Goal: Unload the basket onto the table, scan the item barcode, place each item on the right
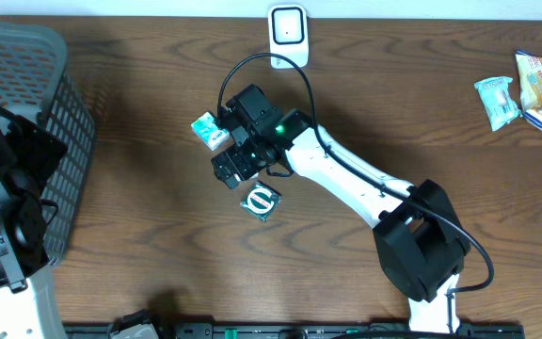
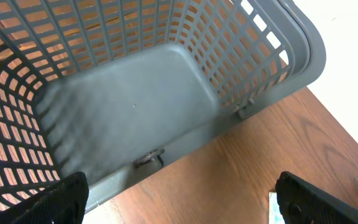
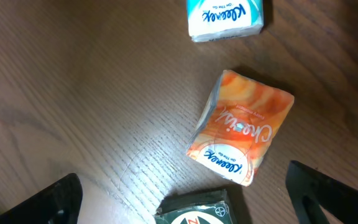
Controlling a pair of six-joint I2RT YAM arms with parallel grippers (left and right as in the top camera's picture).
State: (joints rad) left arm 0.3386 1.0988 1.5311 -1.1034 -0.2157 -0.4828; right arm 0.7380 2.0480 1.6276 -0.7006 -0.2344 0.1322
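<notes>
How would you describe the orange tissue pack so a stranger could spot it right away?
On the wooden table, look under the wrist of the white right arm. The orange pack lies there between a teal-and-white Kleenex pack and a dark green packet, the only orange one.

Soft even light, sheen on the table (image 3: 126,140), basket (image 2: 123,106) floor sharp.
</notes>
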